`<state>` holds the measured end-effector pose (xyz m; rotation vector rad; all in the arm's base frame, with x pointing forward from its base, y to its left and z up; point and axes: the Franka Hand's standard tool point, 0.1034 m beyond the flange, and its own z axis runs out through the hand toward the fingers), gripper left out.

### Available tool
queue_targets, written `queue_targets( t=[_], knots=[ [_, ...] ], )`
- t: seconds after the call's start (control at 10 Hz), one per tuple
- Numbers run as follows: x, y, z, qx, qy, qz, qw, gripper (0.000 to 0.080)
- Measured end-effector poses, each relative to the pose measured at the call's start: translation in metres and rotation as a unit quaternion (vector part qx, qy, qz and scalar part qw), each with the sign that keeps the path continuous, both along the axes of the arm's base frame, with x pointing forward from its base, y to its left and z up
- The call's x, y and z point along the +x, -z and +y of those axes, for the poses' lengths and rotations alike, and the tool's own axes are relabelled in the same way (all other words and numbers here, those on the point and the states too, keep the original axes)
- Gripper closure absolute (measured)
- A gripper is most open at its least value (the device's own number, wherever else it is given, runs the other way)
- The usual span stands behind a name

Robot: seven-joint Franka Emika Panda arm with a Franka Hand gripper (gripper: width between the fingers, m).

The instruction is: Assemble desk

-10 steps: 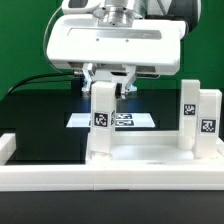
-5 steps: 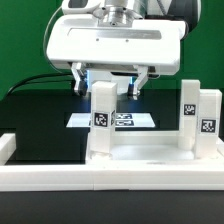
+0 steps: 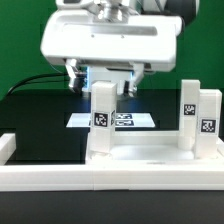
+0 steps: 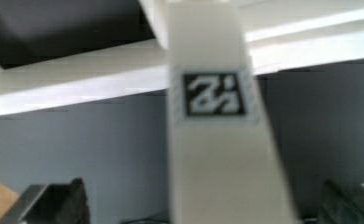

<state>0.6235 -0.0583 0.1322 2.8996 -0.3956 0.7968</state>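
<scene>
Desk tabletop panel (image 3: 140,158) sits low in the exterior view, near the front barrier wall (image 3: 110,180); its full outline is cut off, only a white shallow rimmed slab shows. Three leg posts stand upright on it: one at about 9 o'clock from panel centre (image 3: 103,118), two close together at 3 o'clock (image 3: 188,118) (image 3: 208,120). A fourth is not visible.

Gripper (image 3: 103,82) hangs just above the 9 o'clock post, fingers spread, one either side of the post top, not touching it as far as I can tell. Fingertips are both in plain view; the top of the arm is cropped.

Wrist view is blurred: the same post (image 4: 214,130) fills the middle, its tag smeared, dark finger pads (image 4: 51,205) at both edges, well apart from the post faces.

Surface: black tabletop (image 3: 40,120), matte. The marker board (image 3: 135,121) lies flat at 12 o'clock behind the posts, partly hidden by one of them. Green backdrop (image 3: 20,40) behind; a black cable runs across it.

Parts are plain white plastic, square-section posts, each with a black-and-white square tag on the face. Tag patterns too small to read.
</scene>
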Motion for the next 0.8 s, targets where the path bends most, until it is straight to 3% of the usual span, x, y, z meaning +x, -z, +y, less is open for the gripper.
queue_targets(
  t=[0.1,0.2,0.6,0.8],
  knots=[
    [0.001,-0.017,-0.01,0.031,-0.001,0.039,0.999,0.0151],
    [0.006,-0.026,-0.014,0.041,-0.001,0.041,0.998,0.0151],
    [0.011,-0.03,-0.003,0.129,0.001,0.22,0.967,0.0151],
    [0.011,-0.024,0.002,0.148,0.007,0.285,0.947,0.0151]
  ],
)
